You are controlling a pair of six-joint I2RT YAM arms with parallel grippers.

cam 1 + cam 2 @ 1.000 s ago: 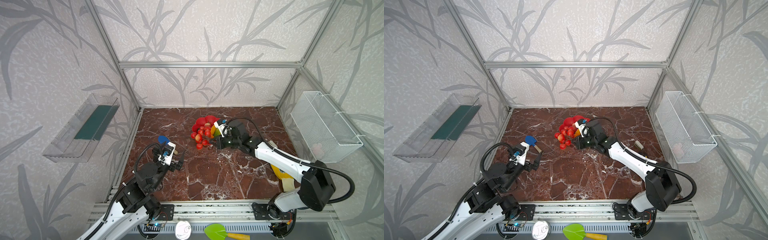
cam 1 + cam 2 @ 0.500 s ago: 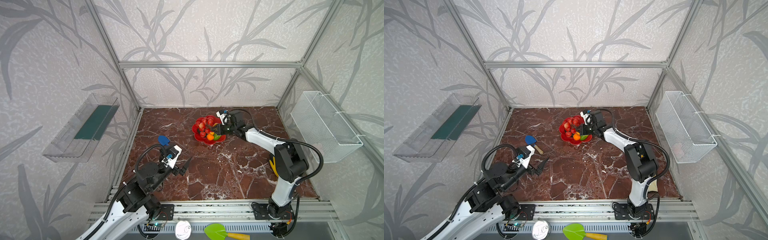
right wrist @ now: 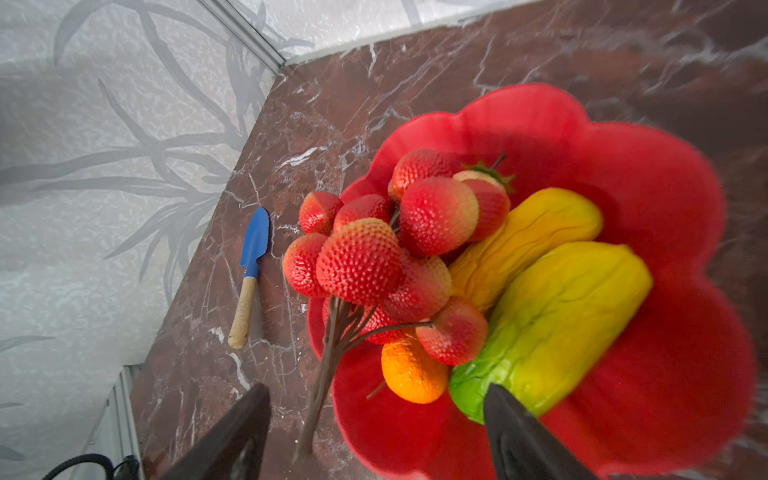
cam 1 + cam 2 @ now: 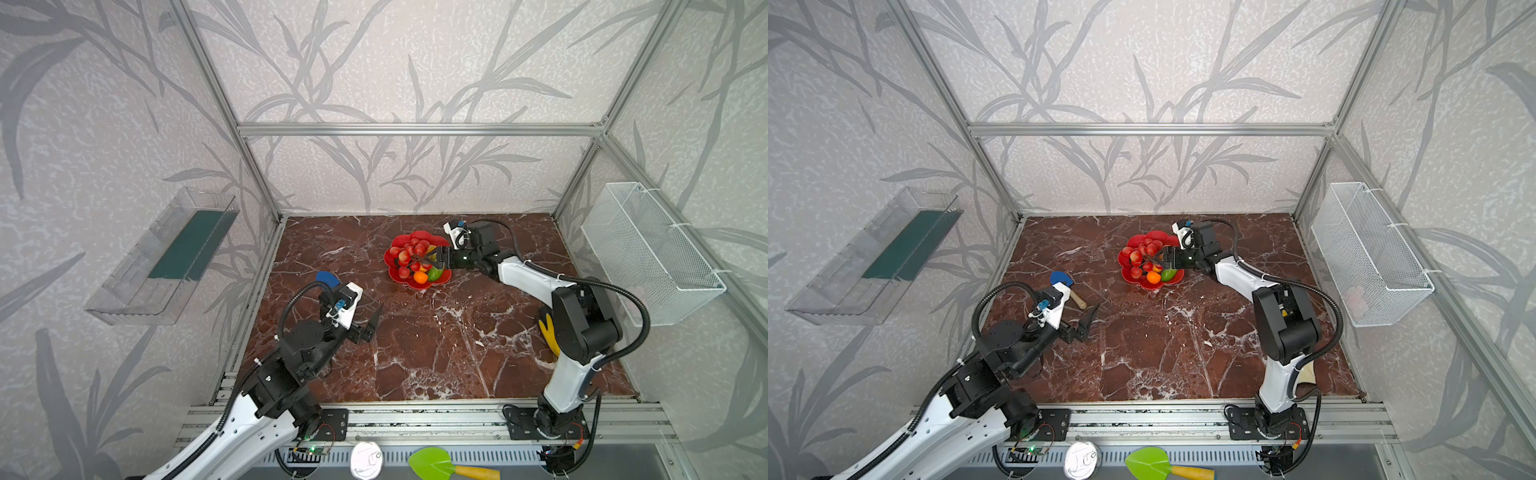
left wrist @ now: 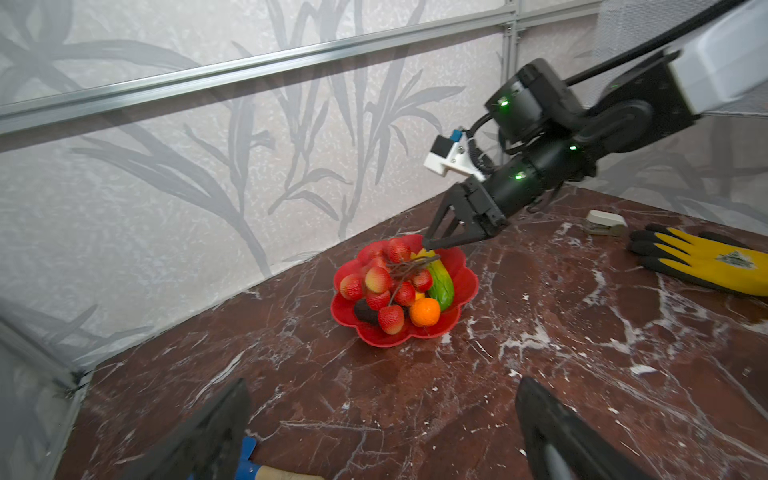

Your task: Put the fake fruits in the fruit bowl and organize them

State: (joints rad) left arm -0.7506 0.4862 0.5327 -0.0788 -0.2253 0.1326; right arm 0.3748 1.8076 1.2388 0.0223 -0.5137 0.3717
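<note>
The red scalloped fruit bowl (image 4: 390, 259) (image 4: 1125, 257) (image 5: 345, 307) (image 3: 623, 166) sits at the back middle of the marble floor. It holds the red berry cluster (image 4: 409, 253) (image 5: 380, 286) (image 3: 361, 262), a small orange ball (image 5: 424, 311) (image 3: 411, 374), a yellow-green oblong (image 5: 441, 284) (image 3: 552, 324), a yellow-orange gourd (image 3: 528, 237) and a dark oval (image 5: 365, 311). My right gripper (image 4: 436, 259) (image 4: 1160, 259) (image 3: 374, 432) is open at the bowl's right rim. The cluster's brown stem lies loose between its fingers. My left gripper (image 4: 370, 324) (image 4: 1086, 322) (image 5: 384, 432) hangs open and empty at front left.
A blue toy shovel (image 4: 327, 277) (image 4: 1061, 277) (image 3: 253, 245) lies left of the bowl, just beyond my left gripper. A yellow glove (image 5: 706, 259) (image 4: 548, 332) and a small white object (image 5: 602, 222) lie at the right. A white wire basket (image 4: 648, 249) hangs on the right wall.
My right gripper has gone from shut to open over the bowl, and the berry cluster now rests in the bowl with the other fruits. The left arm has barely moved.
</note>
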